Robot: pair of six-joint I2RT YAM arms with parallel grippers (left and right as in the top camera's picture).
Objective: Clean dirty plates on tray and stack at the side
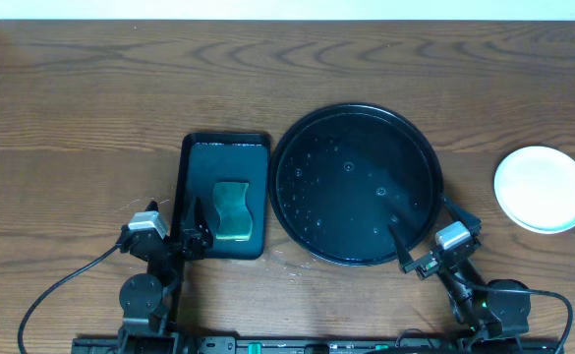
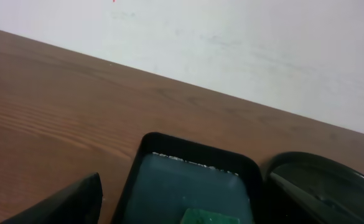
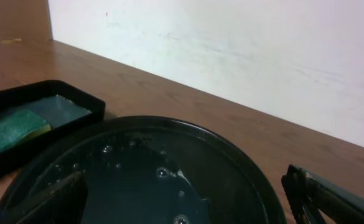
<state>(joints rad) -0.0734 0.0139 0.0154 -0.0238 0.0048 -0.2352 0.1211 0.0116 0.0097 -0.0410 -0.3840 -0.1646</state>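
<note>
The large round black tray [image 1: 356,118] holds no plates, only water droplets; it also shows in the right wrist view [image 3: 231,155]. A pale white round plate [image 1: 543,189] lies on the bare wood at the far right; from above I cannot tell whether others lie under it. My right gripper [image 1: 427,232] is open and empty at the tray's near right rim, with its fingers spread over the rim in the right wrist view [image 3: 182,208]. My left gripper [image 1: 191,234] is open and empty at the near left corner of the rectangular tray.
A dark teal rectangular tray [image 1: 197,157] stands left of the round tray and holds a green-and-yellow sponge [image 1: 232,209]. It also shows in the left wrist view [image 2: 169,149], with the sponge's edge [image 2: 210,218]. A white wall runs along the table's far edge.
</note>
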